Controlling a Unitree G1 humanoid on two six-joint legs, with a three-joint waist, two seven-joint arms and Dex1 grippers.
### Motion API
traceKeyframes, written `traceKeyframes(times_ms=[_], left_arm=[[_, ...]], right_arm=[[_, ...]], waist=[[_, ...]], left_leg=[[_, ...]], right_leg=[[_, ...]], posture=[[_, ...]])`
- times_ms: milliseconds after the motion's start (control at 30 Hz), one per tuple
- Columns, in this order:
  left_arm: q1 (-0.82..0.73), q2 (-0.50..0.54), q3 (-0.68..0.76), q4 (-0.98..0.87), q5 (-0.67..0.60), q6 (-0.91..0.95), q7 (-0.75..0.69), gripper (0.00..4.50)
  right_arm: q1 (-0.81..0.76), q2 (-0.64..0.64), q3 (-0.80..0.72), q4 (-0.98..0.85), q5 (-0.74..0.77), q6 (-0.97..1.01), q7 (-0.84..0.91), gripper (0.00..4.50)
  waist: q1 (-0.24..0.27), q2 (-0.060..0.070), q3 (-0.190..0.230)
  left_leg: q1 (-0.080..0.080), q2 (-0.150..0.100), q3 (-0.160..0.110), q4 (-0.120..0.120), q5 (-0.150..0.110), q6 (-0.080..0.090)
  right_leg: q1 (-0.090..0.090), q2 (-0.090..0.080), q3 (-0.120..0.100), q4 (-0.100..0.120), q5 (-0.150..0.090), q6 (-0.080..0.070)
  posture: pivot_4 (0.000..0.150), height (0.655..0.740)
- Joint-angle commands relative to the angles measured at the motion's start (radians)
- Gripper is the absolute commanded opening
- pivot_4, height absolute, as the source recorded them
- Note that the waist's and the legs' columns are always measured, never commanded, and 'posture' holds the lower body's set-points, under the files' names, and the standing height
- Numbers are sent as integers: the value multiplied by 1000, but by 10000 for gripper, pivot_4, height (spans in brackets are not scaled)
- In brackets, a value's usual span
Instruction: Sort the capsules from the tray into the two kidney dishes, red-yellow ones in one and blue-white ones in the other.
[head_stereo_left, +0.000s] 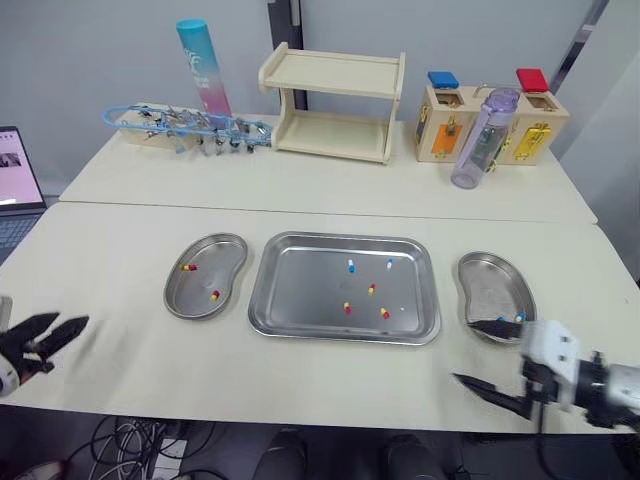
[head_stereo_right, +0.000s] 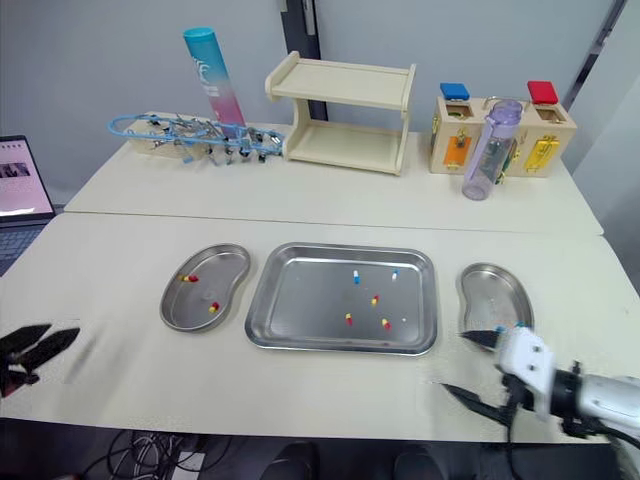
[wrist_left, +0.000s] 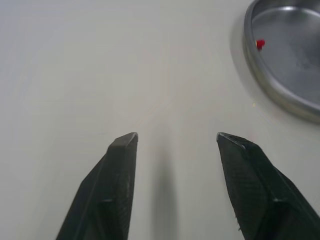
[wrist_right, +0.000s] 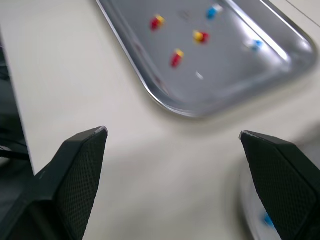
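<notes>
A steel tray (head_stereo_left: 300, 300) lies mid-table with three red-yellow capsules (head_stereo_left: 372, 289) and two blue-white capsules (head_stereo_left: 351, 266) in it. To its left, the left kidney dish (head_stereo_left: 225, 262) holds two red-yellow capsules (head_stereo_left: 215, 295). On the other side, the right kidney dish (head_stereo_left: 490, 285) holds two blue-white capsules (head_stereo_left: 519, 317). My left gripper (head_stereo_left: 55, 335) hovers open and empty near the table's front left edge, well left of that dish (wrist_left: 280, 90). My right gripper (head_stereo_left: 480, 355) is open and empty at the front right, just in front of the right dish, facing the tray (wrist_right: 210, 65).
Along the back stand a wooden shelf (head_stereo_left: 335, 105), a purple bottle (head_stereo_left: 482, 140), a wooden latch box (head_stereo_left: 495, 120), a tall blue-pink tube (head_stereo_left: 203, 68) and a blue rack of clips (head_stereo_left: 190, 128). A laptop (head_stereo_left: 15, 190) sits at the far left.
</notes>
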Motion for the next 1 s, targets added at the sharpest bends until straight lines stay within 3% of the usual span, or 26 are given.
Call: traceKeyframes(times_ms=[33,100,200,367,800,1000], left_arm=[[31,-4,0,-3,10,-69,-31,40674],[38,-10,-6,-7,1,-72,-33,44386],[35,-9,-14,-2,-3,-77,-33,44386],[47,-4,-27,-7,-2,-80,-47,44386],[88,-8,-21,0,2,-108,-55,44386],[95,-4,-65,-62,-3,-111,-97,44386]], right_arm=[[10,-39,-100,114,-25,-101,72,45000],[10,-75,-135,238,-50,-151,110,45000],[3,-122,-158,400,-92,-235,150,45000],[-39,-158,-143,515,-110,-293,170,45000],[-60,-150,-121,504,-122,-314,167,45000],[-94,-142,-107,316,-37,-235,151,45000]], waist=[[0,-1,-1],[0,-1,-1],[0,-1,-1],[-2,1,0],[-1,1,0],[-3,2,1]], left_leg=[[0,0,0,0,0,0],[0,0,0,0,0,0],[0,0,1,0,0,0],[0,0,1,0,0,0],[0,0,1,-1,0,0],[0,0,2,0,0,0]], right_leg=[[0,0,0,0,0,-1],[0,0,0,0,-1,-1],[0,0,0,-1,-1,-1],[0,0,0,0,-1,-1],[0,0,1,-1,-1,-1],[0,0,1,-1,-1,-1]], posture=[[1500,7400],[1500,7400],[1500,7400],[1500,7400],[1500,7400],[1500,7400]])
